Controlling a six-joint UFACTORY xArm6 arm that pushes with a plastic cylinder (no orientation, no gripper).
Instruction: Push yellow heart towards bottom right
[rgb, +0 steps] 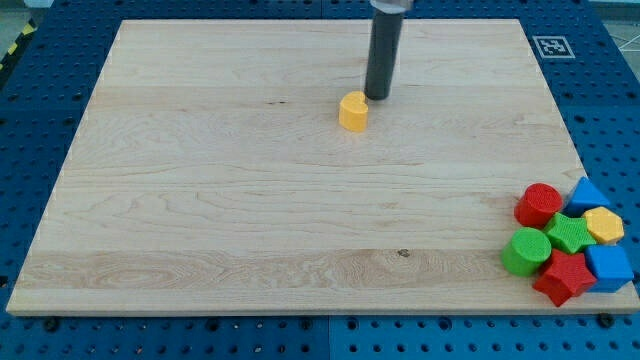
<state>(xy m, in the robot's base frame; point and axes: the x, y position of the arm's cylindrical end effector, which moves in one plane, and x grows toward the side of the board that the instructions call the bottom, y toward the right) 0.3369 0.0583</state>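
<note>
Tip position: my tip (377, 97) rests on the wooden board (200, 200), just beside the yellow heart (353, 111) at its upper-right side; whether the two touch cannot be told.
Tip state: a plain dark rod (384, 50) with nothing to open or close; it holds nothing and can only push.
Task object: the yellow heart lies alone in the upper middle of the board, well apart from every other block.
Goal area: the view's bottom right, where a cluster sits at the board's edge: red cylinder (538, 204), blue triangle (587, 193), yellow hexagon (604, 225), green star (568, 233), green cylinder (526, 251), red star (563, 277), blue cube (610, 267).
Judged approach: the tip stands on the wrong side for a push down and right. Bring it round to the heart's upper-left side, in line with the target corner, then push through the block's middle.
Judged risk: an off-centre contact would probably turn the heart or let it slip past the rod; a long push could disturb the cluster.
Cut off: the rod's upper part and the arm leave the view's top.
Hard to make out: the heart's notch is small; its facing is uncertain. Shapes in the cluster partly overlap.
Marker: a printed tag (551, 46) sits at the board's top right corner.
</note>
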